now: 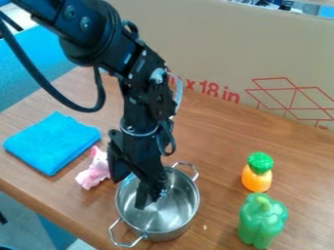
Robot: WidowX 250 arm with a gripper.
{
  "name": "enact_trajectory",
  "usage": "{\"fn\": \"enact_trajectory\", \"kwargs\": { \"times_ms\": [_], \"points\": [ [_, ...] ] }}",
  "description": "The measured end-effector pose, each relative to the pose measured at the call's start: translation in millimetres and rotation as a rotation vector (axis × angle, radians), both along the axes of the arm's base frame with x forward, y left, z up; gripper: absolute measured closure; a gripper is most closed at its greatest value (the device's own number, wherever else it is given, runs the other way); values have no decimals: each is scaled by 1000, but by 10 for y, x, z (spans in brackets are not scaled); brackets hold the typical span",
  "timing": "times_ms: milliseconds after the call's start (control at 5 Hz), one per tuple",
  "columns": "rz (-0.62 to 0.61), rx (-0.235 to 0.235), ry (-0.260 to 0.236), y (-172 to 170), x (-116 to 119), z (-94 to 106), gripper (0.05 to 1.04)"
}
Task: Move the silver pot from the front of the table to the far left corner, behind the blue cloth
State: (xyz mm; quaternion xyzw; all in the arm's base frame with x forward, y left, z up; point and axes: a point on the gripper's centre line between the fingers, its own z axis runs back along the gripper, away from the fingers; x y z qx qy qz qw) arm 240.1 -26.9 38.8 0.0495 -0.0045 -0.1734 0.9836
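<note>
- The green pepper (pixel 261 222) stands beside the metal pot (pixel 171 235), outside it.
- The gripper (pixel 149 196) hangs in the pot, hiding part of the inside; whether its jaws are clenched, released or grasping something, I cannot tell, nor can I judge what is done or left.
- The orange toy (pixel 257 179) stands behind the pepper.
- The pink toy (pixel 96 170), partly hidden, lies near the blue cloth (pixel 52 141).

A blue cloth (pixel 52 142), pink toy (pixel 96 172), orange toy (pixel 256 180) and green pepper (pixel 261 222) share the table (pixel 212 134).
</note>
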Motion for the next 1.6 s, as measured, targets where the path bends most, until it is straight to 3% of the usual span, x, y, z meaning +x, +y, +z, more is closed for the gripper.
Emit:
{"fn": "enact_trajectory", "kwargs": {
  "times_ms": [400,600,800,1000,1200,1400,1600],
  "points": [
    [29,-21,-21,12,19,-22,711],
    [22,-64,-1,-3,-4,-16,890],
    [1,-109,-23,-55,41,113,978],
    [-5,-138,-66,-24,110,311,1001],
    [53,-188,-194,89,286,801,1001],
    [208,-256,-305,385,547,1309,1001],
    [377,-370,-387,765,753,1667,1001]
  ]
}}
